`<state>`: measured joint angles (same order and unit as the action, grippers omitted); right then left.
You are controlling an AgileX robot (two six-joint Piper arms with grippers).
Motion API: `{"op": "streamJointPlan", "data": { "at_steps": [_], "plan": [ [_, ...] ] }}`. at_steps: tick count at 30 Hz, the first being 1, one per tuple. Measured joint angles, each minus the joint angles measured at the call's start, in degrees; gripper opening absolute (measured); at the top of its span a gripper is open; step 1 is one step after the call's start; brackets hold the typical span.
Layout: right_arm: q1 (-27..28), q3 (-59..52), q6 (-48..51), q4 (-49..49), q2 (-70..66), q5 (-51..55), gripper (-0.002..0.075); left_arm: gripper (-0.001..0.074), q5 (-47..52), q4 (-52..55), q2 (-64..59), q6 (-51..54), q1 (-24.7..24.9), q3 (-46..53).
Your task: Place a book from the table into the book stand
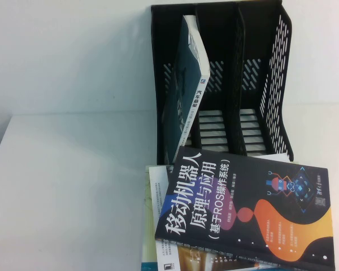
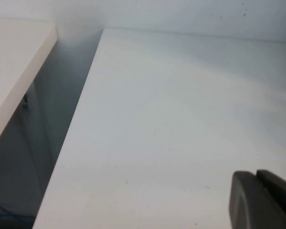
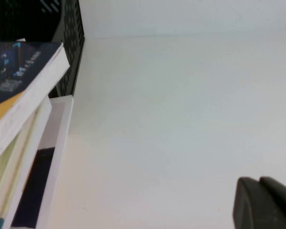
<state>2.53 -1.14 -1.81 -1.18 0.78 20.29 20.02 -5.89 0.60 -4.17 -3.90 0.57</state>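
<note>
Fingers: unclear, both grippers (image 2: 264, 200) (image 3: 267, 202) low over table (image 1: 68, 186) | black book (image 1: 248, 214) tops stack

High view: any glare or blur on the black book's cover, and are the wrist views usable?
High view: black book readable, soft focus, no glare; book stand interior dark. Left wrist: bare table, left gripper a blurred corner. Right wrist: right gripper equally blurred, book edges soft.
</note>
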Motion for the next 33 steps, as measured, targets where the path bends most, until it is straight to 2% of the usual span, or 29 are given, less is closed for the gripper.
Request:
{"op": "streamJointPlan", "data": {
  "at_steps": [27, 33],
  "plan": [
    [0.0, 0.0, 0.0, 0.0, 0.0, -0.1, -0.0003, -0.0004, -0.2, -0.1, 0.0, 1.1, 0.0, 0.0],
    [0.0, -0.5, 0.0, 0.3, 0.0, -5.9, -0.0003, -0.0004, -5.2, -4.9, 0.0, 1.1, 0.0, 0.6]
  ]
}}
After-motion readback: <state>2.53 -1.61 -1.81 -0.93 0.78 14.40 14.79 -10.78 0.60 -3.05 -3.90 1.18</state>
